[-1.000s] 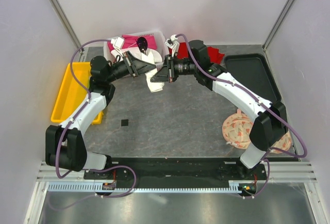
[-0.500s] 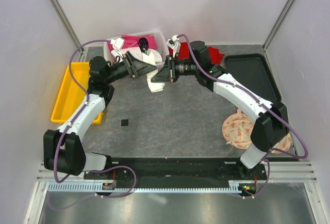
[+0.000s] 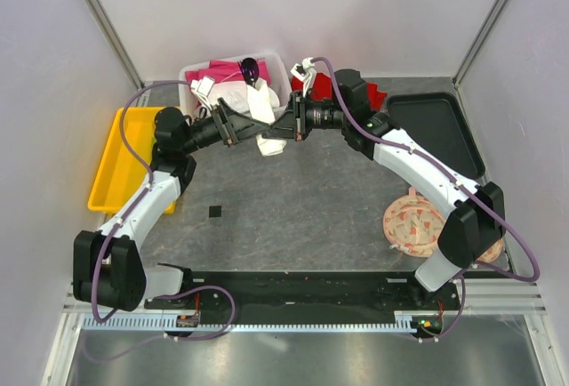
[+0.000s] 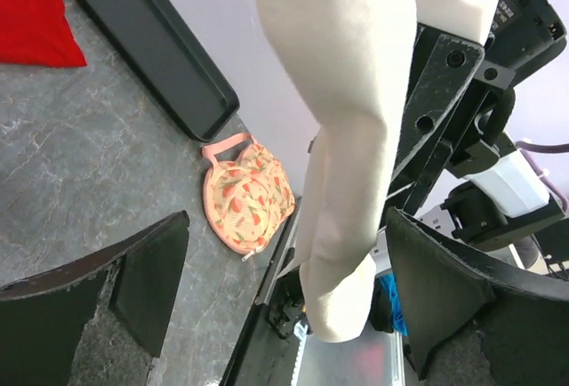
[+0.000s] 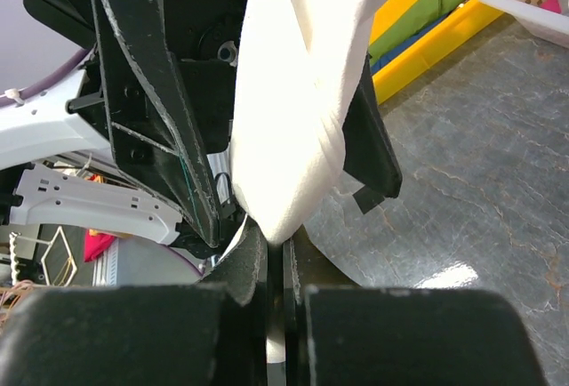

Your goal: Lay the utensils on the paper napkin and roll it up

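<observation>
R gripper (image 5: pixel 276 245) pinches paper napkin (image 5: pixel 284 119), long axis prob. vertical; L gripper (image 4: pixel 286 253) spread.

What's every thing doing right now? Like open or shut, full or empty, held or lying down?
right gripper: jaws shut on the off-white folded paper napkin.
left gripper: jaws wide open, gripping nothing.
napkin: dangling folded between the left jaws.
black plastic tray: empty.
white plastic basket: holds pink cloth.
red cloth: lying flat on the grey table.
fruit-print round pouch: lying on the table.
</observation>
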